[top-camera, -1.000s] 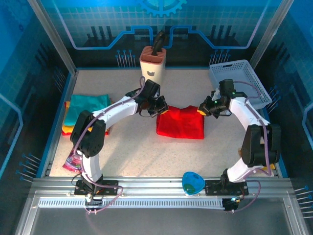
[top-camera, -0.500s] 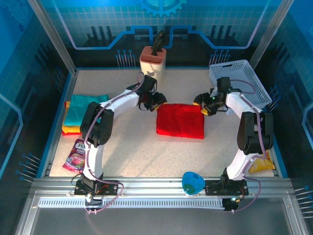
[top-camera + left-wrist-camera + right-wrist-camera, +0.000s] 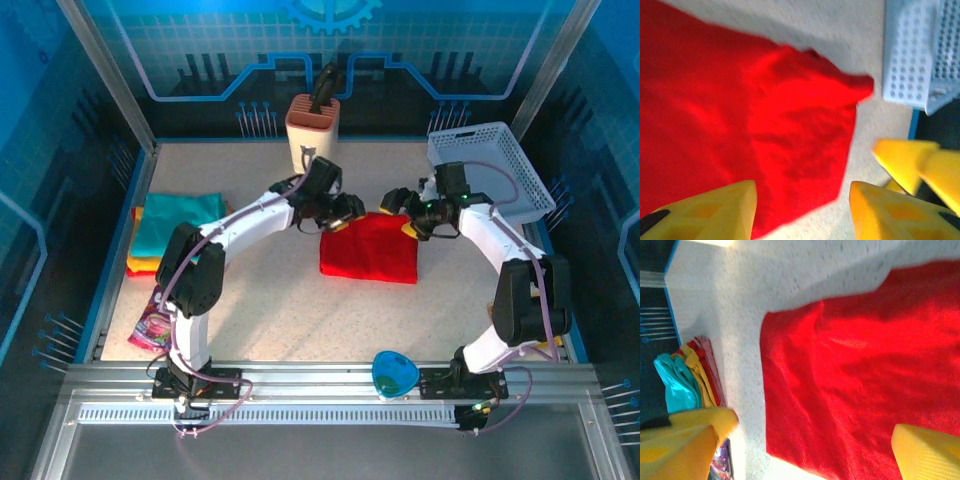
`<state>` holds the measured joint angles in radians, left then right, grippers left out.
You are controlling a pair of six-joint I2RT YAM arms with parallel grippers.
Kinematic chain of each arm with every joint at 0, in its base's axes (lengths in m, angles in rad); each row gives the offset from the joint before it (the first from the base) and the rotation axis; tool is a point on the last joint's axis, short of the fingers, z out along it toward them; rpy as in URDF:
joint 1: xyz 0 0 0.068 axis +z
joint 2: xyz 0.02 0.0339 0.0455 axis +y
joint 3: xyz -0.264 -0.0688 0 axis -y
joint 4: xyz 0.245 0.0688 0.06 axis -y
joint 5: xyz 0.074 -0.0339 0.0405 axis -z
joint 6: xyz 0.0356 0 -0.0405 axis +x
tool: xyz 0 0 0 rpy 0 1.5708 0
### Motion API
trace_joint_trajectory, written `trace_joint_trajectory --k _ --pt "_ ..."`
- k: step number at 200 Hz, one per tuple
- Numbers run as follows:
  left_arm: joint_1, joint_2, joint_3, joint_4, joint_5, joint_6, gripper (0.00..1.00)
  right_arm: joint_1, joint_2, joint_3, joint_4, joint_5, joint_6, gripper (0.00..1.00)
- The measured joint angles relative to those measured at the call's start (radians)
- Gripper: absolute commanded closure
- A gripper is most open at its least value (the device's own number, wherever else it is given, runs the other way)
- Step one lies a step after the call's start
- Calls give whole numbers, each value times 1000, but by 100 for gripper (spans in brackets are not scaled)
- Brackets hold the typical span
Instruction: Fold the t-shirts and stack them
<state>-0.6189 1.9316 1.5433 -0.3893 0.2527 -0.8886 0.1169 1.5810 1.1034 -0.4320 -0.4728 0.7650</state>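
Note:
A bright red t-shirt [image 3: 368,250] lies folded into a flat rectangle in the middle of the table. Over its far left corner hangs my left gripper [image 3: 340,212], open, the cloth [image 3: 740,115] spread beneath its yellow fingers [image 3: 705,210] and nothing between them. My right gripper [image 3: 405,212] is open over the far right corner, with the red shirt [image 3: 865,380] under it and nothing held. Folded teal, orange and yellow t-shirts [image 3: 175,230] are stacked at the left edge; the same stack [image 3: 685,380] shows in the right wrist view.
A white mesh basket [image 3: 490,170] stands at the back right, close to the right arm, its wall [image 3: 910,55] near the shirt's corner. A knife block [image 3: 312,125] stands at the back centre. A snack packet [image 3: 150,320] and a blue dish [image 3: 394,375] lie near the front.
Both grippers have opened and let go of the red shirt's far corners. The shirt now lies flat. Both grippers then moved inward toward each other over its far edge.

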Motion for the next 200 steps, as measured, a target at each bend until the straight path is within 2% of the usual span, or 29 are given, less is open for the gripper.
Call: trace_joint_trajectory --k 24,57,113,162,200 --pt "-56 -15 -129 96 10 -56 50 21 -1 -121 68 -15 40 9" --pt "-50 -15 -320 176 6 -118 51 21 -1 -270 140 -17 58 10" --pt "-38 -55 -481 327 3 -134 52 -13 5 -336 224 -61 31 11" --pt "-1 -110 -496 270 -2 -121 51 -49 -14 -323 182 -75 -2 10" --pt "64 -113 -310 169 8 -67 51 -61 -47 -176 100 -50 -14 9"
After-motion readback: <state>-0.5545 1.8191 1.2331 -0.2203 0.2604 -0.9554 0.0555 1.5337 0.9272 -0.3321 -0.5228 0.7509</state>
